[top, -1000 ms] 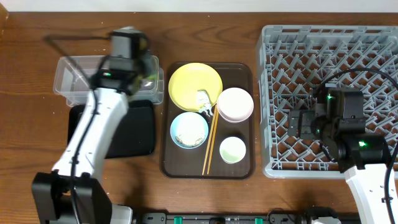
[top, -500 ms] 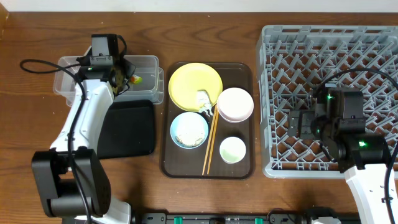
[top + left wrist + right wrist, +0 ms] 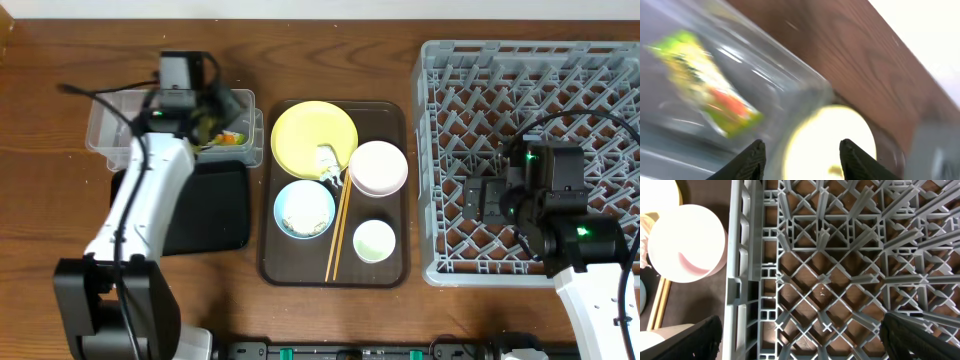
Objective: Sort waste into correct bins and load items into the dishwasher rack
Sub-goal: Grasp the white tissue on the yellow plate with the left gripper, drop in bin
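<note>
Evidently the step in hand was the drop of the snack wrapper (image 3: 702,82) into the clear tub (image 3: 100,108). The wrapper lay inside the tub, at its right end, free of the left gripper (image 3: 802,155), whose jaws stood apart with nothing between them. To finish well, the jaws should be kept apart and the arm lifted straight up, clear of the tub wall, so that no finger catches the wrapper. The crumpled white scrap (image 3: 327,160) on the yellow plate (image 3: 300,130) appeared the likely next pick. The right gripper (image 3: 802,340) hung wide open and empty over the dishwasher rack (image 3: 745,280). Print on the wrapper showed green, yellow and red patches, but motion blur left no word or brand legible. No other writing was visible.
</note>
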Controlling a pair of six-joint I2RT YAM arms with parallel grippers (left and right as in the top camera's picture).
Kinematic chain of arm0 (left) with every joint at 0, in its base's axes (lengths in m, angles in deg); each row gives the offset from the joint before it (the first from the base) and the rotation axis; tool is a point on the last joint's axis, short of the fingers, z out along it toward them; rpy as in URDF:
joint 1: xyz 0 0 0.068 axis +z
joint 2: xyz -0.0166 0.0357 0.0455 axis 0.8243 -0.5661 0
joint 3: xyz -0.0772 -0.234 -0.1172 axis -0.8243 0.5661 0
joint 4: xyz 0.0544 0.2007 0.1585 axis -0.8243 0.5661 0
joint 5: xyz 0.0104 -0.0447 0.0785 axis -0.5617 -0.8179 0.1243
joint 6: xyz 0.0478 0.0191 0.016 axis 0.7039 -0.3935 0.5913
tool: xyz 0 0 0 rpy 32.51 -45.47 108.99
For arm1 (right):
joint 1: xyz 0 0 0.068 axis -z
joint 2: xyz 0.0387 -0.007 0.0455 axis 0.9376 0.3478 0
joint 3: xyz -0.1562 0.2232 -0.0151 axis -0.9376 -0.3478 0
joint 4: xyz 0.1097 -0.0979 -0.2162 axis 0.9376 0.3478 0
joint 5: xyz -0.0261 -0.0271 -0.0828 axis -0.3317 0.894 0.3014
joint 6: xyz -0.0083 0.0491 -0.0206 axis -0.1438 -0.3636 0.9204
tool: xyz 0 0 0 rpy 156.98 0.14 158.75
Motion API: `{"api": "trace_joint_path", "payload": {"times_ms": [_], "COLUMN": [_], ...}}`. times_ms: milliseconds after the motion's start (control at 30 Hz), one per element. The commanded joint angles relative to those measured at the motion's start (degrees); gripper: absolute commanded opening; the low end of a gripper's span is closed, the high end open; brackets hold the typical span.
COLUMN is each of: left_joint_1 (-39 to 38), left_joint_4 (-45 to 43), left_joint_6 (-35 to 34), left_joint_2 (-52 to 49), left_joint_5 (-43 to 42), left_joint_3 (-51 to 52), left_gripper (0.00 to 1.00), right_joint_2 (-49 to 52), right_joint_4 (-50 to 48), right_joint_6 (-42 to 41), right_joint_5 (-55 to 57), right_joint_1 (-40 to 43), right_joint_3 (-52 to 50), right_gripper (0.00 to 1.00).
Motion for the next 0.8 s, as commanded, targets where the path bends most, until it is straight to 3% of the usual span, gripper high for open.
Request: {"api": "trace_joint_path", "payload": {"times_ms": [0, 333, 767], "left_joint_1": [-5.2, -17.6, -20.1], "left_joint_4": [0.8, 0.3, -5.7], "left_joint_6": [6.9, 10.1, 10.0], "left_joint_2": [0.1, -8.3, -19.7], "left_joint_5": [-4.5, -3.2, -3.2], "left_joint_3": [0.3, 0.3, 0.3], "left_gripper": [0.52, 0.55, 0.55], "right_joint_2": [0.0, 0.0, 0.0], "right_joint_4": [0.2, 0.2, 0.2], "right_joint_6": [-0.1, -0.1, -0.1], "right_joint_5": [-0.2, -0.2, -0.2], "right_joint_1": [-0.9, -0.9, -0.9], "right_joint_3": [1.2, 1.2, 1.2], "right_gripper": [0.99, 0.99, 0.99]}}
